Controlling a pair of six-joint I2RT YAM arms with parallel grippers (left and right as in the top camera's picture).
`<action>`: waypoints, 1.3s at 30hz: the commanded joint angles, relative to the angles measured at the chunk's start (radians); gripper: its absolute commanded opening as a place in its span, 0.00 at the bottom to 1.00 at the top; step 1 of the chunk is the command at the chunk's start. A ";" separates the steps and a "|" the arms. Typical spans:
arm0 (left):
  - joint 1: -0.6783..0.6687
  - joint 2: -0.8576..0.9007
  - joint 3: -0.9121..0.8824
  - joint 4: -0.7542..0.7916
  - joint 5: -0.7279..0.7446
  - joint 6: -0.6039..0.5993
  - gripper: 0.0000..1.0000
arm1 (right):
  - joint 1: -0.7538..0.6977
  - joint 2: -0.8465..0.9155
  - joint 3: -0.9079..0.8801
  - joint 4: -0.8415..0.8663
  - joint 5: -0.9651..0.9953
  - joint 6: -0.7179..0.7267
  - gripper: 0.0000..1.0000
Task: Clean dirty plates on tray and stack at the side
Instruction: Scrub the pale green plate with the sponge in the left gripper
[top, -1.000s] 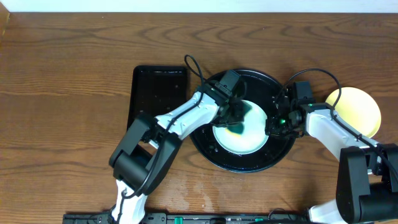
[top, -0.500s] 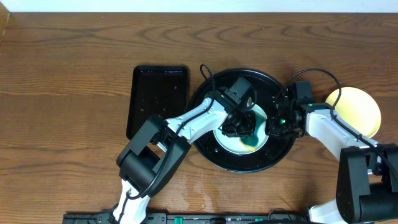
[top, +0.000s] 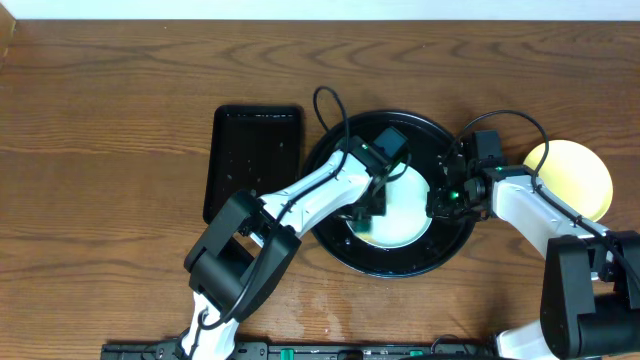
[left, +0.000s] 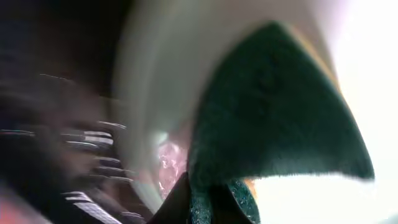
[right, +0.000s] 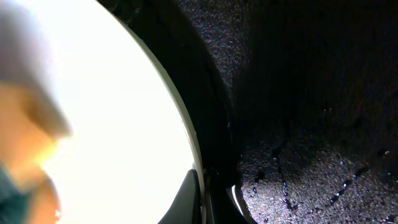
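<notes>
— What did the grippers hold?
— The left gripper (top: 370, 203), over the tray's (top: 440, 246) middle, was closed on a green sponge (left: 273, 106), which pressed on the mint plate (top: 408, 205). The right gripper (right: 208, 196), at the tray's right side, pinched that plate's rim, jaws nearly together.
— What could go wrong?
— I think a hard stroke could pull the thin rim out of the pinch, and the plate would slide in the glossy tray. A pink smear (left: 168, 167) near the rim could also be missed.
— And the count?
— One sponge, one mint plate in the tray, one yellow plate (top: 575, 175) just right of the tray, one small tray (top: 255, 150) left of it. A third plate I could not see.
</notes>
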 joint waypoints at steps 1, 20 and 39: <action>0.026 0.043 0.001 -0.071 -0.434 0.006 0.08 | 0.002 0.025 -0.026 -0.015 0.131 0.006 0.01; 0.012 0.046 0.009 0.381 0.284 -0.001 0.08 | 0.002 0.025 -0.026 -0.019 0.153 0.006 0.01; -0.030 0.052 -0.023 0.378 0.271 0.074 0.09 | 0.002 0.025 -0.026 -0.022 0.153 0.006 0.01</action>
